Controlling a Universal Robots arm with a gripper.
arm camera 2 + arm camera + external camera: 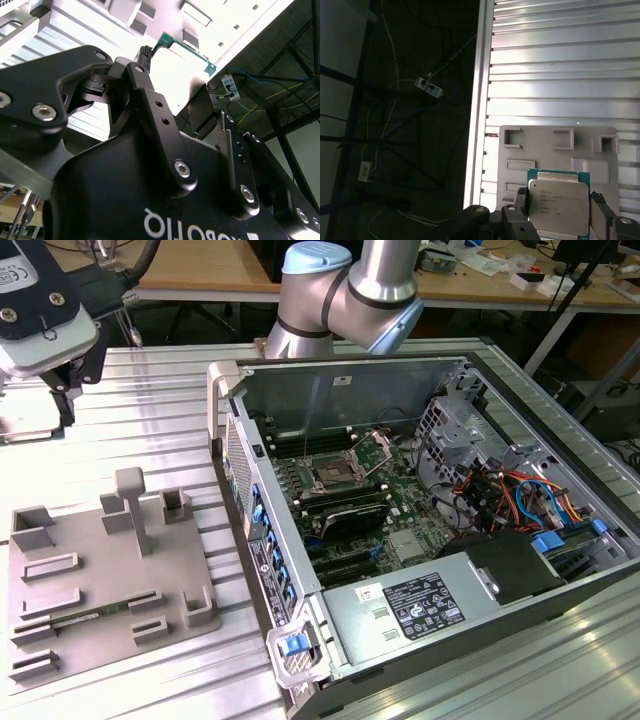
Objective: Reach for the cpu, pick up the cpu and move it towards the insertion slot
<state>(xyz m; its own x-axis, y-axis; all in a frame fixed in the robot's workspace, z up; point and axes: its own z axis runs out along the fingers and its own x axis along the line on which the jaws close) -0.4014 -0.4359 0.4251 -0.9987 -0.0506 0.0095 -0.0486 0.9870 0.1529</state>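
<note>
The cpu (557,202) is clamped between the two fingers (521,200) of the claw (560,200). In the first wrist view we see the claw closed on the chip's opposite edges, with its silver top facing the camera. The chip is held over the grey plate (545,145) with raised blocks, which lies on the ribbed metal surface (560,65). In the exterior view we find the insertion slot (330,476) inside the open computer case (340,390), well apart from the plate, toward the exterior view's right.

Blown-out glare on the table (560,105) (shadows elsewhere)
</note>
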